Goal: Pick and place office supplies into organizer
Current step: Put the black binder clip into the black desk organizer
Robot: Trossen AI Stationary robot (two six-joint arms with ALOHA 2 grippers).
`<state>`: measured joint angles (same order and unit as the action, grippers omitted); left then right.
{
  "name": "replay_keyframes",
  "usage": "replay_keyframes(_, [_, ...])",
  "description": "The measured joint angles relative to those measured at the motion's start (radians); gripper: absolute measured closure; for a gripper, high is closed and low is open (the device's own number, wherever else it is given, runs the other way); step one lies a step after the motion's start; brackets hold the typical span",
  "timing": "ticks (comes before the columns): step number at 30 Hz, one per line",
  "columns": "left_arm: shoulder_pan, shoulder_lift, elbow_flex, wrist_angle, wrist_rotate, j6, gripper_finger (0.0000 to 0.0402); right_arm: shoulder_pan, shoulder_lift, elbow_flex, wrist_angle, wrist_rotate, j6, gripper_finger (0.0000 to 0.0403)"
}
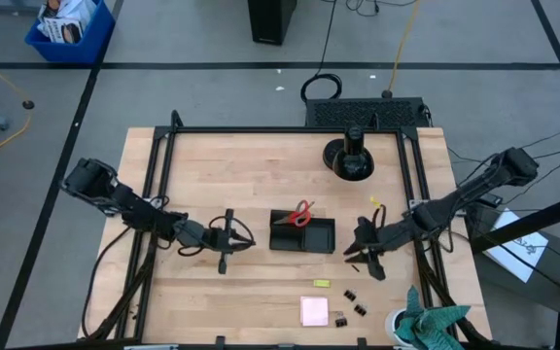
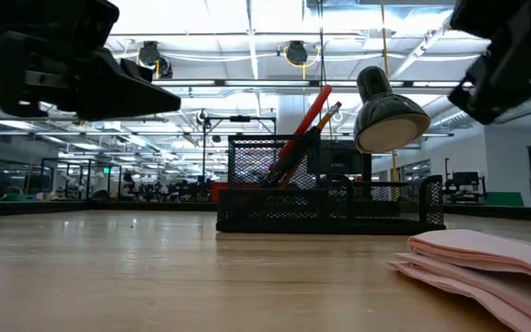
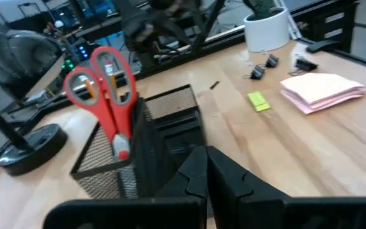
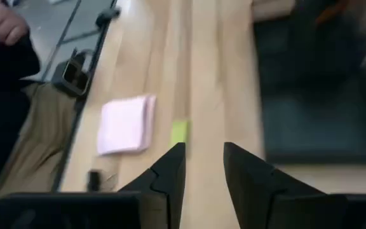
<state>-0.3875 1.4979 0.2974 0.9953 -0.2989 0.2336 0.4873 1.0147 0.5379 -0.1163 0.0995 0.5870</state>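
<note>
The black mesh organizer point(image 1: 301, 234) stands mid-table, with the red-handled scissors point(image 1: 302, 214) upright in its cup, handles up point(image 3: 101, 83), beside an orange pencil point(image 2: 326, 114). The pink sticky pad point(image 1: 314, 310), the yellow-green eraser point(image 1: 322, 283) and the black binder clips point(image 1: 356, 303) lie on the table near the front edge. My left gripper point(image 1: 241, 241) hovers left of the organizer, shut and empty point(image 3: 206, 166). My right gripper point(image 1: 369, 264) hovers right of the organizer, open and empty point(image 4: 205, 159), pointing toward the pad point(image 4: 127, 124) and the eraser point(image 4: 179, 131).
A round black stand point(image 1: 349, 157) is at the back. A white pot with a green plant point(image 1: 426, 326) is at the front right corner. A small yellow item point(image 1: 374, 201) is on my right gripper's cable loop. A person's hand point(image 4: 2, 22) shows beyond the near edge.
</note>
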Motion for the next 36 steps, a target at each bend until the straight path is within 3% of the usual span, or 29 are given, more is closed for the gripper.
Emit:
replay_keyframes(12, [0.057, 0.0, 0.0, -0.017, 0.0, -0.015, 0.0372, 0.124, 0.179, 0.006, 0.004, -0.1, 0.411, 0.0249])
replay_keyframes(21, [0.063, 0.0, 0.0, -0.026, 0.0, 0.013, 0.039, 0.201, 0.298, 0.007, 0.215, -0.105, 0.468, 0.0227])
replay_keyframes(36, [0.094, 0.0, 0.0, -0.027, 0.005, -0.009, 0.0379, 0.248, 0.4, 0.007, 0.221, -0.095, 0.553, 0.0229])
